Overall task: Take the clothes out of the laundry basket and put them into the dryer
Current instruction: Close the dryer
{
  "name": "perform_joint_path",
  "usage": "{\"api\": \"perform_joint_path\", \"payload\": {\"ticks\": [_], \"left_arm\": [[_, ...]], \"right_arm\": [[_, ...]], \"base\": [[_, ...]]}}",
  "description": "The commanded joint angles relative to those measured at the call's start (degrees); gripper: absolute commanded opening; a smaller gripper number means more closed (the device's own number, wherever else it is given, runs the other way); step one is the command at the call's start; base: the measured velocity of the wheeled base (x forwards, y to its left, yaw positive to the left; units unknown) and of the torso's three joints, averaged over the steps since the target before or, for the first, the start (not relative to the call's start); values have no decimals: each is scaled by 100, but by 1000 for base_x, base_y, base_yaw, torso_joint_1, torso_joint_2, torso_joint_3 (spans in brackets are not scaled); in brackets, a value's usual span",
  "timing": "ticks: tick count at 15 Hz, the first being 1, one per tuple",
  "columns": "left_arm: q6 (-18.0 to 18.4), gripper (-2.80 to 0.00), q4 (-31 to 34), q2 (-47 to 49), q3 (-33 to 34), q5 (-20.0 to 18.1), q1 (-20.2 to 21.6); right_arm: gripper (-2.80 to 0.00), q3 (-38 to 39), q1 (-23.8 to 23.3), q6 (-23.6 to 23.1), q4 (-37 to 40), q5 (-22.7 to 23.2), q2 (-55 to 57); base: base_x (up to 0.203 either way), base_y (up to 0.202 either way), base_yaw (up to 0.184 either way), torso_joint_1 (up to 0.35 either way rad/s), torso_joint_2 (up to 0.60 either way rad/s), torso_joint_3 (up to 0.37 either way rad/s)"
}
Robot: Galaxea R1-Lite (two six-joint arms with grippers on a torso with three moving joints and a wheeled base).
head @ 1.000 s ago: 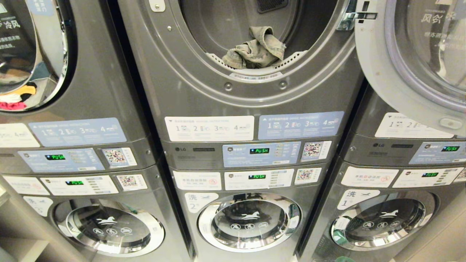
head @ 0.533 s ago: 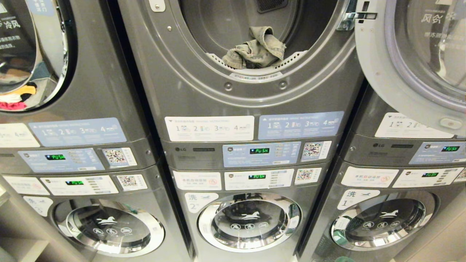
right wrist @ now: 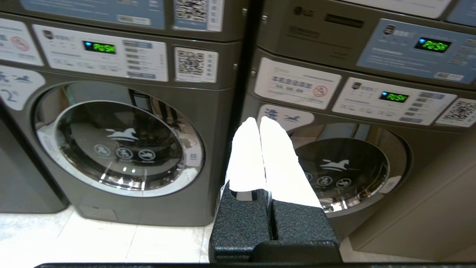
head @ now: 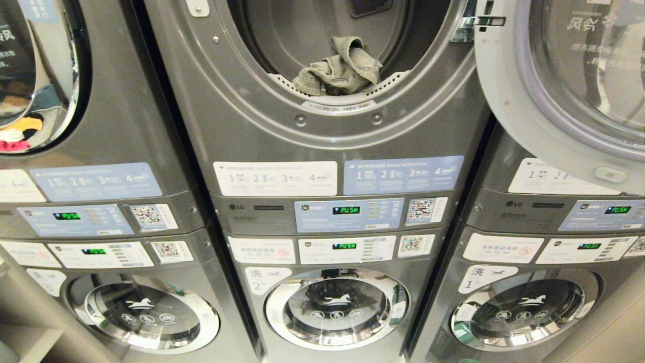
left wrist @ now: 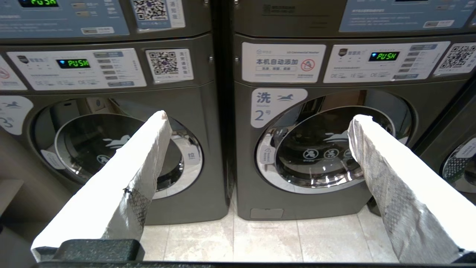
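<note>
The dryer [head: 322, 126] is the upper grey machine in the middle stack, its round opening uncovered and its door [head: 564, 85] swung out to the right. A crumpled olive-grey garment [head: 337, 68] lies at the front lip of the drum. The laundry basket is out of view. My left gripper [left wrist: 258, 117] hangs low before the lower washers, open, nothing between its white-wrapped fingers. My right gripper [right wrist: 259, 119] is also low, shut and empty, facing the gap between the middle and right washers. Neither arm shows in the head view.
Three stacked grey machines fill the head view. The left upper machine [head: 45, 75] has its door closed, with coloured laundry behind the glass. Lower washer doors [head: 335, 307] are closed. Pale floor tiles [left wrist: 260, 238] lie before the machines. A beige wall edge [right wrist: 427, 208] stands at far right.
The whole head view has shifted slightly left, so the camera moved. The garment and the dryer door keep their places on the machine.
</note>
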Motion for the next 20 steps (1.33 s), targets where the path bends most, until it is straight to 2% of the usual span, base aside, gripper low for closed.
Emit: {"api": "perform_joint_path", "payload": {"ticks": [1,20], "left_arm": [[1,0,3,-2,-1,-2,-4],[-51,0,-2,-2,8,4,-4]], "right_arm": [[-280,0,0,-5,0,1,7],[-280,0,0,-10,0,1,7]], "base": [[0,-197,1,6,6,-2],[0,-195,1,2,2,2]]}}
